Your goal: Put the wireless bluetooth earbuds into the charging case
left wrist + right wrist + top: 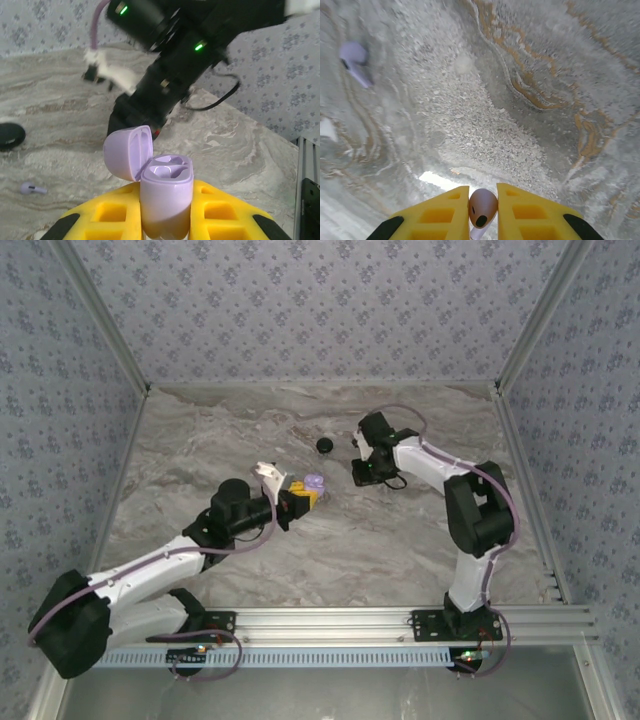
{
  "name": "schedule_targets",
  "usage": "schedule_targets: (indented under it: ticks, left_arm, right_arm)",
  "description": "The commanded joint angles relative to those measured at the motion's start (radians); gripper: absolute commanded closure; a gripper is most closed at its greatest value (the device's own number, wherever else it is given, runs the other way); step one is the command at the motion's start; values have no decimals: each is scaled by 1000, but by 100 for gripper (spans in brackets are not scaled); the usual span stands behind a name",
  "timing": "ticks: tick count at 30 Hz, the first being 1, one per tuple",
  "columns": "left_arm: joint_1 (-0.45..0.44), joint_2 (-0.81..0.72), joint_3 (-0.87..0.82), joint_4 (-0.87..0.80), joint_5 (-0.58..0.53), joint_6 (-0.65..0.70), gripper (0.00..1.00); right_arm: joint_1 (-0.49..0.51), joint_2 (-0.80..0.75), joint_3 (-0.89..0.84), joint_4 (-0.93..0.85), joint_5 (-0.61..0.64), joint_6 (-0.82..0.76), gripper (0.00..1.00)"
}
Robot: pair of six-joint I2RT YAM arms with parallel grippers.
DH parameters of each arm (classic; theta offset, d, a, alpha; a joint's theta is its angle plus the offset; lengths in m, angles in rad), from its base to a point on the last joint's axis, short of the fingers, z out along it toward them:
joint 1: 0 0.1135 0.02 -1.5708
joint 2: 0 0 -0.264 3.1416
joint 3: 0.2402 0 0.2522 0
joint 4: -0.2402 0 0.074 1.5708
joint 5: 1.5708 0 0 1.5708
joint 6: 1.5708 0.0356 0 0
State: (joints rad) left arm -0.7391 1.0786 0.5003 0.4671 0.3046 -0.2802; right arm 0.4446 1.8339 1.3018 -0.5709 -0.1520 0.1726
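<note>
the left gripper (165, 202) is clamped on the open lavender charging case (167, 177). the right gripper (482, 194) is closed on one lavender earbud (482, 207), while the other earbud (352, 56) lies on the marble surface (530, 110).

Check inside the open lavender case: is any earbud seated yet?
The charging case looks empty: both wells show bare glossy lavender. Their deepest parts are hidden from this angle.
</note>
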Motion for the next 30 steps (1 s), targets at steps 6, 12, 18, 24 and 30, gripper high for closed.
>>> schedule_targets:
  ticks: [6, 12, 18, 24, 30]
  left_arm:
    - [25, 82, 4, 96, -14, -67, 89]
    - [38, 138, 7, 158, -4, -109, 88]
    - [39, 180, 31, 184, -2, -134, 88]
    - [39, 211, 49, 230, 27, -154, 88]
    - [36, 234, 65, 267, 63, -166, 88]
  right_arm:
    - [-9, -203, -95, 85, -93, 28, 82]
    - [-10, -339, -101, 96, -128, 25, 82]
    - [-6, -469, -172, 149, -190, 16, 81]
    - [1, -565, -185, 171, -213, 11, 80]
    - [18, -620, -184, 190, -235, 16, 80]
